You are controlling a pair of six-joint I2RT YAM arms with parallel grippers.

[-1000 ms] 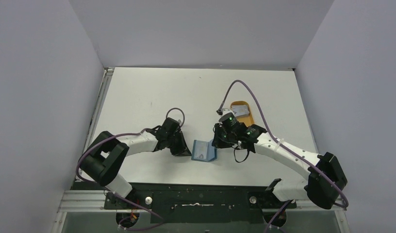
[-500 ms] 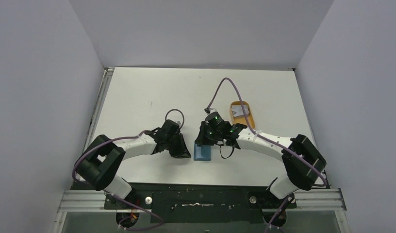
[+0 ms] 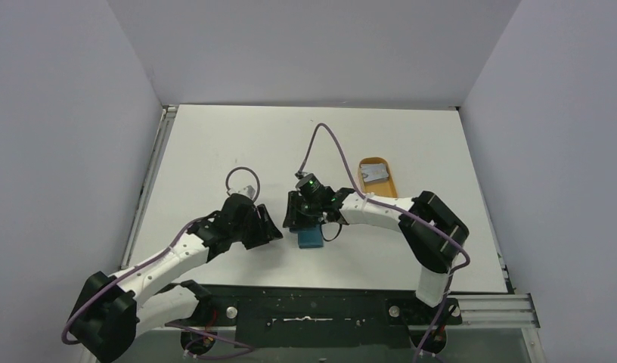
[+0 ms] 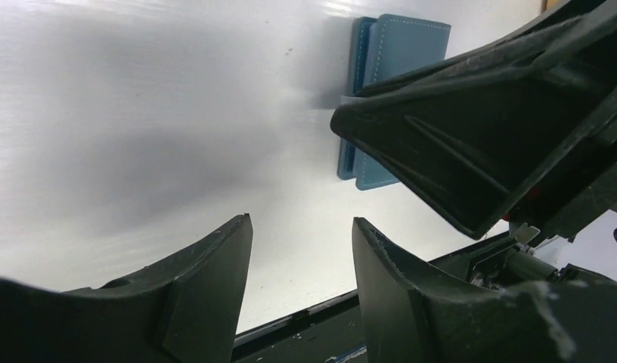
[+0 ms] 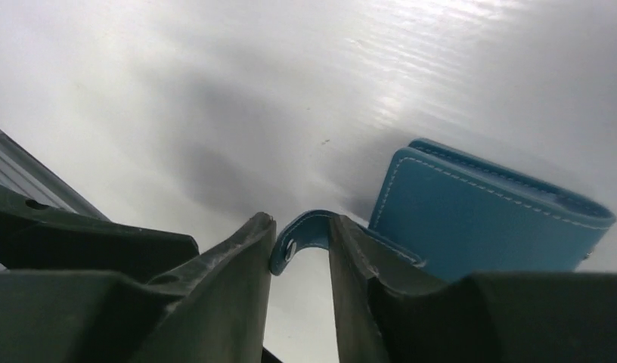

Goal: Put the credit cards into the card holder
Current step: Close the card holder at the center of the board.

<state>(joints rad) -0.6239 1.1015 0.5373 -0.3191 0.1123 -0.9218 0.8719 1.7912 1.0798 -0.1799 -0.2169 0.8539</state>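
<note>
One camera looks down from above the white counter's near edge; both wrist cameras skim it closely, sharing the teal-blue folded leather wallet.

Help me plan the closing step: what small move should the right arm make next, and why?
Probably pull the snap tab over the card holder and press it shut. The holder lies folded on the table, its tab sticks out between the right pincer fingers, and the left pincer stands open, clear of it.

White arm links with black joints, purple looping cables, green wrist light, black tapered claw fingers
</note>
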